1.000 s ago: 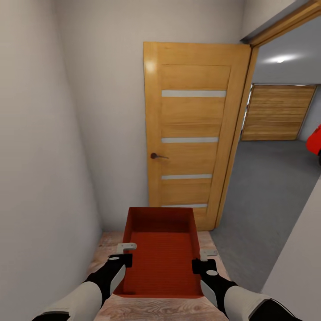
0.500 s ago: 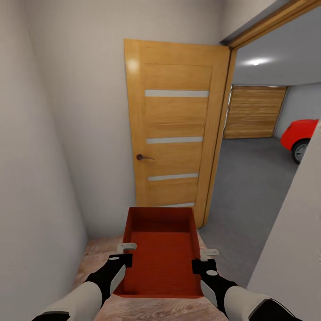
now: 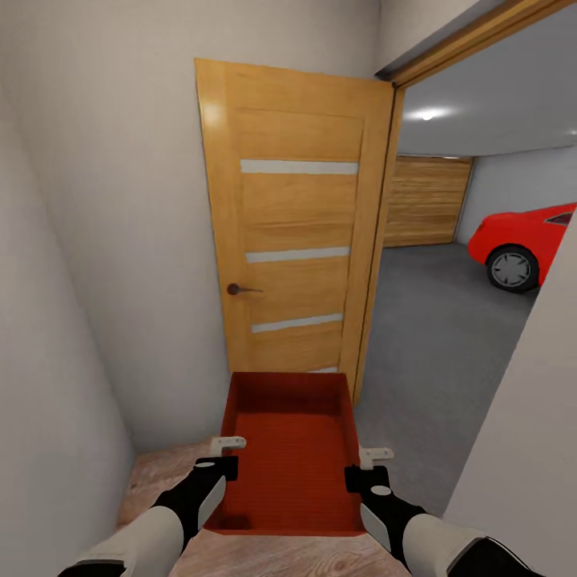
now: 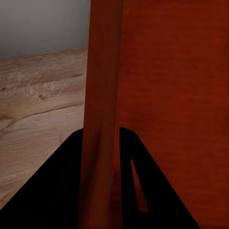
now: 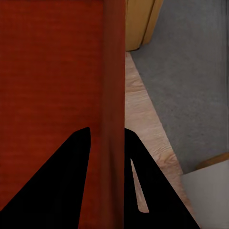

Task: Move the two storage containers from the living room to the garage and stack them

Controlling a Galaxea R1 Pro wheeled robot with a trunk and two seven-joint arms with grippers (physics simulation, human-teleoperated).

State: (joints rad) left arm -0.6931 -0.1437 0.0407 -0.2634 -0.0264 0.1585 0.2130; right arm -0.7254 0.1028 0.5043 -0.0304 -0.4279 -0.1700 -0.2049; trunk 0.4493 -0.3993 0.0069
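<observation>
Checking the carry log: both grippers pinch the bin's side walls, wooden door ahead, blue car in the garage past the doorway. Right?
One thing is off: the car in the garage is red, not blue, as the head view shows. The rest holds: the left gripper and right gripper each pinch a side wall of the bin, with the wooden door ahead.

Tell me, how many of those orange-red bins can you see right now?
1. The storage container is held off the wood floor between the left pincer and right pincer, each clamped on a side wall. A second one could be elsewhere, out of sight.
</observation>
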